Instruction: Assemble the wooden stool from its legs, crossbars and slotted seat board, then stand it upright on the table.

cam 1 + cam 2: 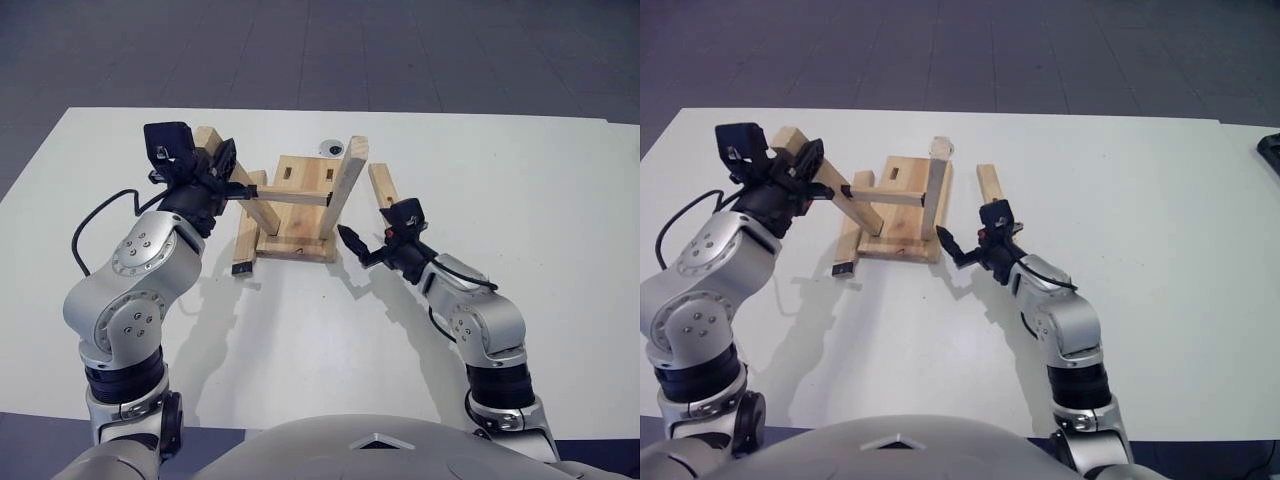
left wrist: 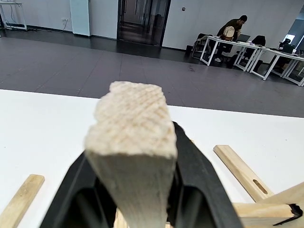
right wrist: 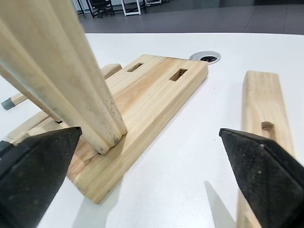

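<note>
One leg [image 2: 130, 118] clamped in left hand [image 1: 222, 166]; right hand [image 1: 356, 247] spread by seat board [image 1: 300, 226]

Silver arms, black cables, joints

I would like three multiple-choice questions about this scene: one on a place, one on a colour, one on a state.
1. Where does the seat board lie? A) flat on the table B) standing on edge C) held in the air
2. What colour is the table? A) white B) green C) black
3. How are the right gripper's fingers? A) shut tight B) open, empty C) shut on the board
Answers: 1 A, it rests on the tabletop; 2 A, the bare top is white; 3 B, the right wrist view shows a wide gap between them.
</note>
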Motion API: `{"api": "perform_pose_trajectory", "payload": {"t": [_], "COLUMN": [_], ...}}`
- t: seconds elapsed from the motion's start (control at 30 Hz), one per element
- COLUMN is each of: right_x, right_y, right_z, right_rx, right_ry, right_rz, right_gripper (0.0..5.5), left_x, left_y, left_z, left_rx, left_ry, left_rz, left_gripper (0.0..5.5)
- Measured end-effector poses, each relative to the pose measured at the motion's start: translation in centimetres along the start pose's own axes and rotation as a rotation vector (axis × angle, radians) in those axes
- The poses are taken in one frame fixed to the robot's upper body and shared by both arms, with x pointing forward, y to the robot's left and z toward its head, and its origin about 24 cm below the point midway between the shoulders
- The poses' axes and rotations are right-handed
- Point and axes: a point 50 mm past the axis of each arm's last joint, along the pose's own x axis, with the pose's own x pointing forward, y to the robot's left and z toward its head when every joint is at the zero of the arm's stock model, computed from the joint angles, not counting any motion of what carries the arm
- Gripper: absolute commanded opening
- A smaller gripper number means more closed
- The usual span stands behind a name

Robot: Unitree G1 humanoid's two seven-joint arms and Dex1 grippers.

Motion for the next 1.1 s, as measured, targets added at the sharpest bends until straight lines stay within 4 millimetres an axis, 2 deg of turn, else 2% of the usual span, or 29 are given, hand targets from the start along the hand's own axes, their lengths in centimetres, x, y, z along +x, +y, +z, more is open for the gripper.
{"api": "perform_pose_trajectory", "payload": {"t": [0.1,0.17,0.37,0.5,0.57,0.6,0.67,0.87,1.1], "right_x": [-0.5,-0.9,-0.8,-0.3,-0.1,0.1,0.1,-0.1,0.0], "right_y": [-0.9,-1.7,-1.2,-0.8,-0.8,-0.9,-1.2,-1.0,-1.4], "right_z": [1.2,2.8,10.9,14.5,15.6,16.1,17.1,19.1,19.1], "right_rx": [-0.024,-0.053,-0.147,-0.121,-0.099,-0.089,-0.062,-0.029,-0.018], "right_ry": [-0.042,-0.095,-0.375,-0.498,-0.539,-0.558,-0.599,-0.701,-0.707], "right_rz": [-0.034,-0.070,-0.052,-0.040,-0.054,-0.060,-0.084,-0.066,-0.074], "right_gripper": [5.40,5.40,5.40,5.40,5.40,5.40,5.40,5.40,5.40], "left_x": [-0.1,-0.2,0.2,0.8,1.3,1.6,2.0,2.9,3.3], "left_y": [-0.2,-0.3,-0.9,-1.3,-1.3,-1.2,-1.2,-1.1,-1.5], "left_z": [-0.5,-0.8,-1.4,-1.6,-1.6,-2.2,-4.5,-4.4,-4.0], "left_rx": [0.034,0.076,0.203,0.241,0.247,0.289,0.343,0.398,0.418], "left_ry": [-0.019,-0.031,-0.075,-0.107,-0.109,-0.087,0.020,0.029,0.020], "left_rz": [-0.016,-0.031,-0.056,-0.080,-0.095,-0.090,-0.117,-0.138,-0.185], "left_gripper": [1.05,1.09,1.27,1.30,1.88,2.11,2.38,3.20,4.14]}}
